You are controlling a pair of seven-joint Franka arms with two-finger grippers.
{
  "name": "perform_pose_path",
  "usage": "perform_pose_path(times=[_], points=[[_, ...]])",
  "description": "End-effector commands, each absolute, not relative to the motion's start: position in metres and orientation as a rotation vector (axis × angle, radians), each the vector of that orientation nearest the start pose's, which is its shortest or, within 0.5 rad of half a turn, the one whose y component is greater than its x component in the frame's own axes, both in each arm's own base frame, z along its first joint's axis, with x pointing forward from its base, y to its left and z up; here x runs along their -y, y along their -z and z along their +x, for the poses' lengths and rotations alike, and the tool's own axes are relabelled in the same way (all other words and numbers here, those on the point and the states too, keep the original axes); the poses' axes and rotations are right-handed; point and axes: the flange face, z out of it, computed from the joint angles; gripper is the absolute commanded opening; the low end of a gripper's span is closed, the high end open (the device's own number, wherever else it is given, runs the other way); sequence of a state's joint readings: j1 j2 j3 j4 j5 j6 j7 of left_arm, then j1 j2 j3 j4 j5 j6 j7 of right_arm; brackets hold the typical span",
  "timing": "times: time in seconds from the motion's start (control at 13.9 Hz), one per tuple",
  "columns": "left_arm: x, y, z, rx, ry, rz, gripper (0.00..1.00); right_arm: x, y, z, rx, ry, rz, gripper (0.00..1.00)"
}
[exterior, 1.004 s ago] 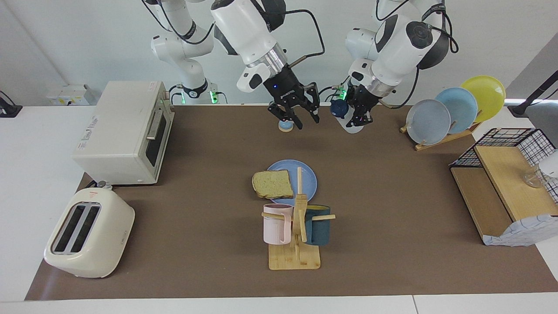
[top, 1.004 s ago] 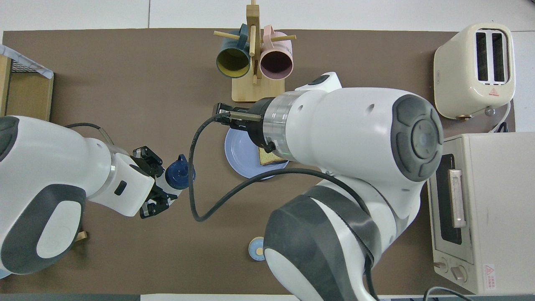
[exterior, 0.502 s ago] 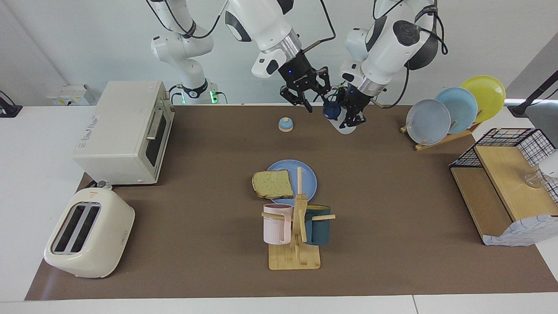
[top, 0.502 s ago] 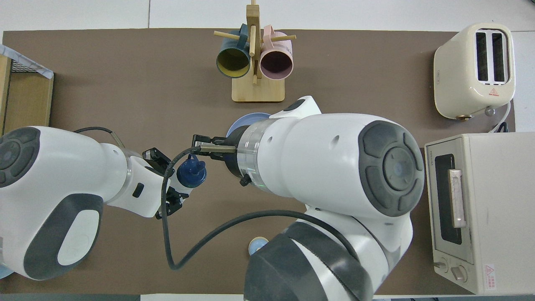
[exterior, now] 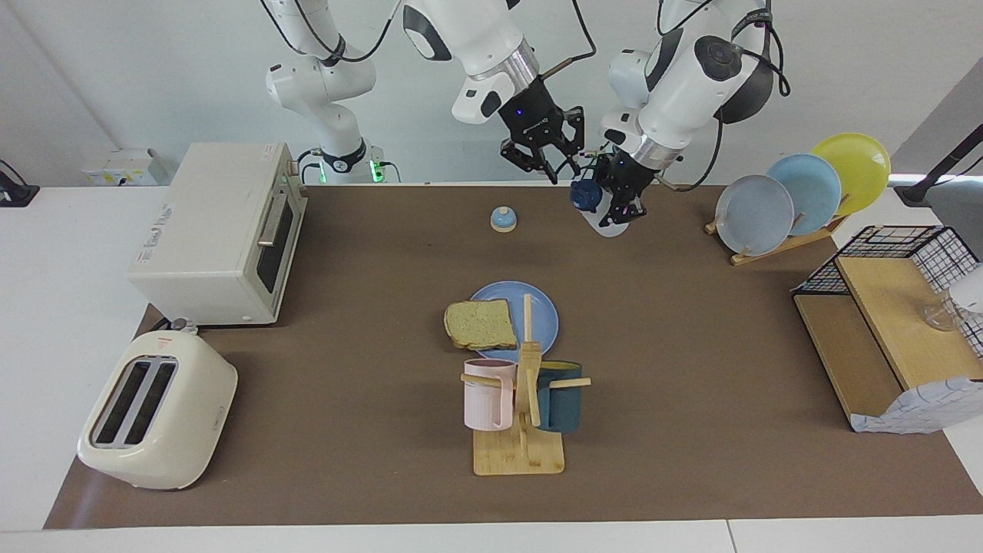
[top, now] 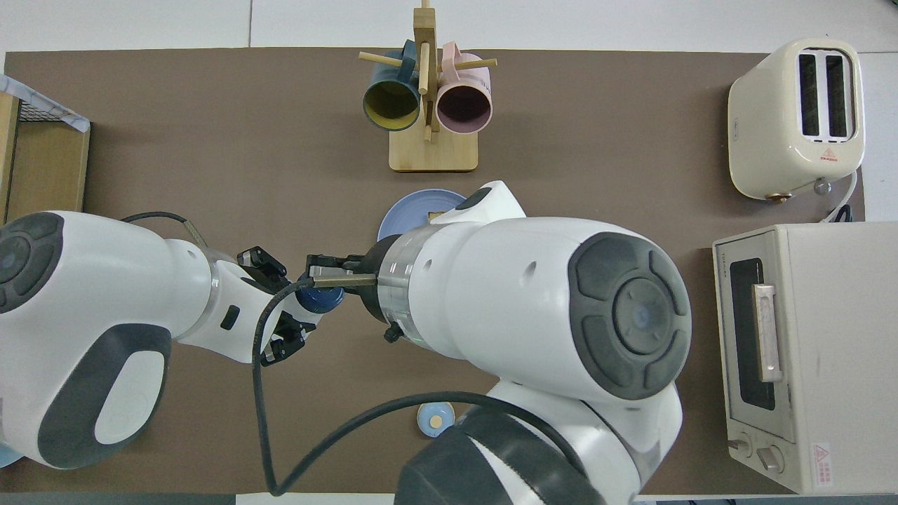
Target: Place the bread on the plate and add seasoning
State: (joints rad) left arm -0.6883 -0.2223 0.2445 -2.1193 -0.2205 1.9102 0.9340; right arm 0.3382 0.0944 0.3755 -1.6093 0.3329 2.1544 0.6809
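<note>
In the facing view the toaster [exterior: 157, 421] and the oven [exterior: 219, 234] sit at the right arm's end of the counter [exterior: 691, 430], well apart from either claw. The right claw [exterior: 544, 163] hangs in the air over the robots' edge of the counter, above and to the side of the small bell [exterior: 503, 220]; it holds nothing, and whether its fingers are parted or closed cannot be told. Just beside it is the left claw [exterior: 614, 201], also raised, clamped shut on the seasoning [exterior: 597, 206], which is tilted with its navy cap toward the right claw and nearly touching it. In the overhead view the right arm covers only a little of this, and the cap and part of the white body of the seasoning [top: 319, 297] show beside the left claw [top: 284, 312]. The plate [exterior: 541, 307] lies mid-counter, farther from the robots than both claws and well below them. The bread [exterior: 481, 324] lies on the plate, overhanging its rim on the side toward the right arm's end. Just past the plate, farther from the robots, is the mug stand [exterior: 521, 430] with a pink mug [exterior: 487, 394] and a teal mug [exterior: 561, 395]. Toward the left arm's end stand a rack of upright plates [exterior: 799, 192] and a wooden shelf [exterior: 883, 330].
</note>
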Motion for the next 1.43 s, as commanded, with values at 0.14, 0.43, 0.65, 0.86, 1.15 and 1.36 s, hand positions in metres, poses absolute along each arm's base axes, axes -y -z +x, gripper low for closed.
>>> perform_pose_path(times=[0.14,0.43,0.65,0.86,1.15,1.36], points=[[0.215,-0.51,0.436,-2.043,0.166,-2.715,0.0,-0.415,-0.612,0.469,-0.126,0.192,-2.581,0.29],[0.214,-0.51,0.436,-2.041,0.167,-2.719,0.0,-0.419,-0.61,0.469,-0.132,0.194,-2.572,0.29],[0.214,-0.511,0.436,-2.041,0.174,-2.721,0.0,-0.419,-0.609,0.47,-0.131,0.202,-2.568,0.25],[0.214,-0.511,0.437,-2.039,0.176,-2.728,0.0,-0.428,-0.6,0.465,-0.123,0.209,-2.561,0.25],[0.213,-0.511,0.437,-2.037,0.177,-2.731,0.0,-0.429,-0.598,0.464,-0.121,0.214,-2.559,0.25],[0.213,-0.511,0.438,-2.035,0.18,-2.733,0.0,-0.429,-0.598,0.465,-0.123,0.212,-2.558,0.24]])
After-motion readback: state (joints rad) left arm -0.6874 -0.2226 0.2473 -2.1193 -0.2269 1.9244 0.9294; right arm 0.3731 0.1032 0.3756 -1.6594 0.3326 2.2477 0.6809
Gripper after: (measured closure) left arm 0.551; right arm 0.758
